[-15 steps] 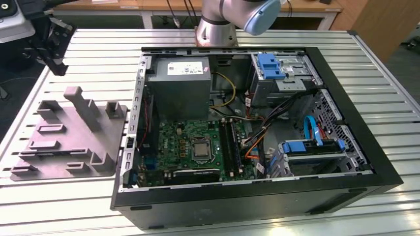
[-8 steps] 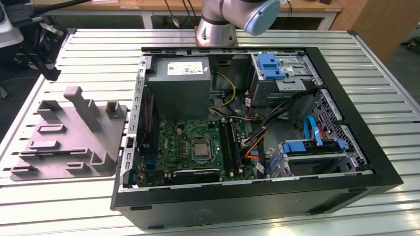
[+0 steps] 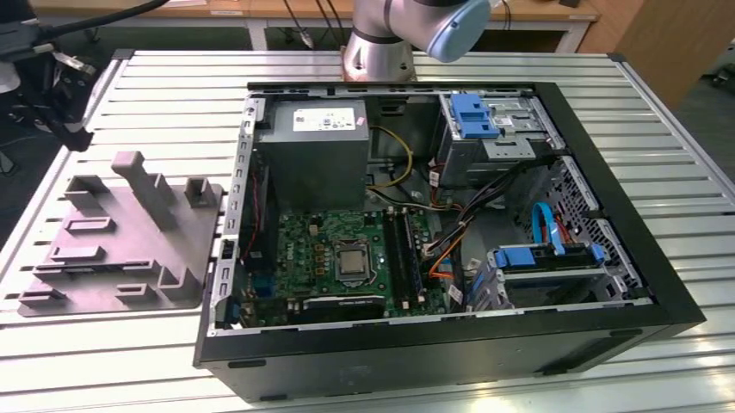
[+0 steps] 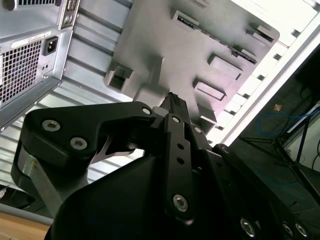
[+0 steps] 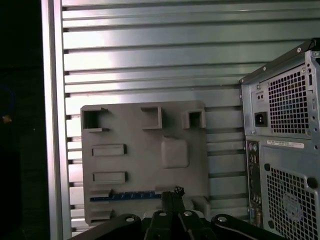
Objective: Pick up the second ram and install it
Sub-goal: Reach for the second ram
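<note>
A: Well, begin with the exterior view. What sits on the desk (image 3: 172, 77)?

B: An open computer case (image 3: 460, 353) lies on its side with the motherboard (image 3: 333, 249) facing up and the grey power supply (image 3: 310, 155) at its far end. A grey fixture plate (image 3: 115, 249) lies just beside the case, on the exterior view's left. The arm (image 3: 379, 43) rises from beyond the case's far wall.

A: And the first wrist view?

B: It looks down onto that plate. The second ram (image 5: 125, 196) rests in one of the plate's holders and is seen as a thin blue strip. The end effector (image 5: 175, 193) hangs above the plate, its tip close to one end of the stick. Its fingers (image 5: 170, 205) look pressed together, with nothing between them.

A: Does the second wrist view agree?

B: Yes. The fingers meet in one narrow point over the plate, and they are empty and clear of it.

A: What could go wrong from here?

B: I'd judge that closed fingers coming down would strike the stick instead of straddling it. The tip is nearer one end than the middle, so an off-centre grip could tilt the stick and jam it in its holder. The plate's raised posts (image 3: 144, 181) could catch a finger. Inside the case, loose cables (image 3: 453, 228) run beside the memory slots (image 3: 397, 249), and a tilted stick might snag on them or fail to seat.
</note>
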Tool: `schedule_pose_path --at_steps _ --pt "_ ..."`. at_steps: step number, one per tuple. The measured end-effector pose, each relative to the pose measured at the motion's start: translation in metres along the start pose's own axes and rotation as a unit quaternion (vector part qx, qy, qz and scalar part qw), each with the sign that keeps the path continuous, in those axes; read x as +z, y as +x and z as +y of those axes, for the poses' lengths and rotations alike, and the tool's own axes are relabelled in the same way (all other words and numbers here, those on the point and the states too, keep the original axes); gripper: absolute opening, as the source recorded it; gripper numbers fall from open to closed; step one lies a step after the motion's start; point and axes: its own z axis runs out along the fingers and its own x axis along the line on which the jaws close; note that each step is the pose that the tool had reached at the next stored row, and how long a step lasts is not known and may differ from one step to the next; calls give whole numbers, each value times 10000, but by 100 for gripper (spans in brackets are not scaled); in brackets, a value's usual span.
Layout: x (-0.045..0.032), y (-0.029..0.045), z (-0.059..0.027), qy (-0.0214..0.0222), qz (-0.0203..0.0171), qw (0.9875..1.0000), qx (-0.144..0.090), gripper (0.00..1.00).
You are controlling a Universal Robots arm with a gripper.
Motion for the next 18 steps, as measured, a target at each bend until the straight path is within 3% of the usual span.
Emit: schedule_pose_path --at_steps 18 --pt "172 171 -259 1 8 10000 1 10"
